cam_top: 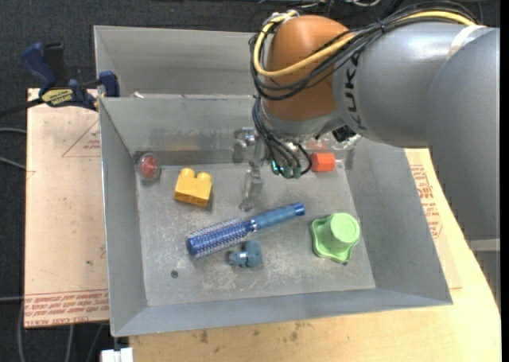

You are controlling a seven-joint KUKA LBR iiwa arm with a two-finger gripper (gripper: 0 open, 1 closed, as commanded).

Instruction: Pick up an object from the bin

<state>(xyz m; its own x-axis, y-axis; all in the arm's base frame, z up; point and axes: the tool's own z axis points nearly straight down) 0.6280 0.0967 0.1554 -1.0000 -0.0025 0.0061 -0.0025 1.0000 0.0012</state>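
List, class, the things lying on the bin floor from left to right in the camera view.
Small red ball, yellow block, blue hairbrush, green lobed cap. Left out, as overlapping: the small blue-grey piece beside the hairbrush and the orange block.

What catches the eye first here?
The big grey robot arm with its orange dome reaches in from the right over the grey metal bin. Below it, a blue bristled hairbrush lies mid-bin, a bright green plastic cap to its right and a yellow plastic block farther left.
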